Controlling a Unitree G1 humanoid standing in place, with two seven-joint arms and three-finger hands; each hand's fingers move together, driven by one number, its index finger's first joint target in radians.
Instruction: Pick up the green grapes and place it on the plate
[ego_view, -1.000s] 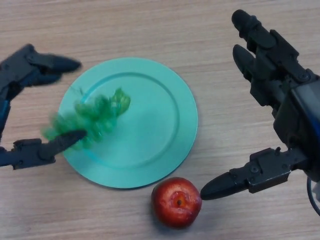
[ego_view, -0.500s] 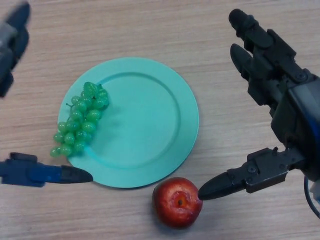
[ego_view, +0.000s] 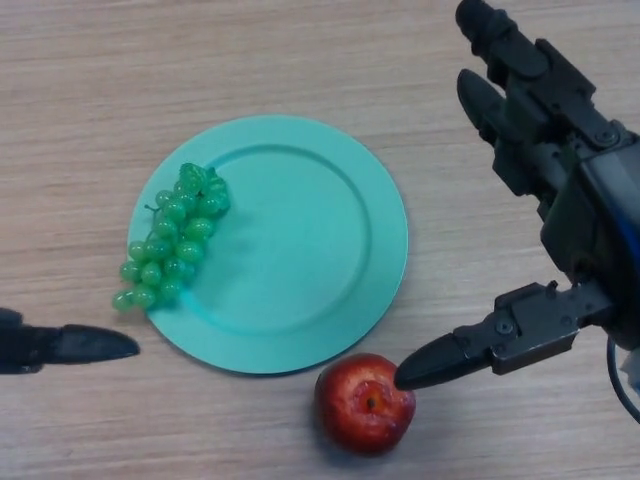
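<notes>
The bunch of green grapes (ego_view: 170, 240) lies on the left rim of the round teal plate (ego_view: 300, 240), its lower end hanging over the plate's edge onto the table. Only a part of my left hand (ego_view: 60, 345) shows at the lower left edge, below the grapes and apart from them, holding nothing. My right hand (ego_view: 540, 180) hovers at the right of the plate, open with straight fingers, its thumb tip just above a red apple.
A red apple (ego_view: 365, 405) sits on the wooden table just below the plate's lower right rim, under my right thumb.
The left hand let go of the grapes, which dropped onto the plate's left rim, then drew back down and left out of view. The right hand barely moved.
</notes>
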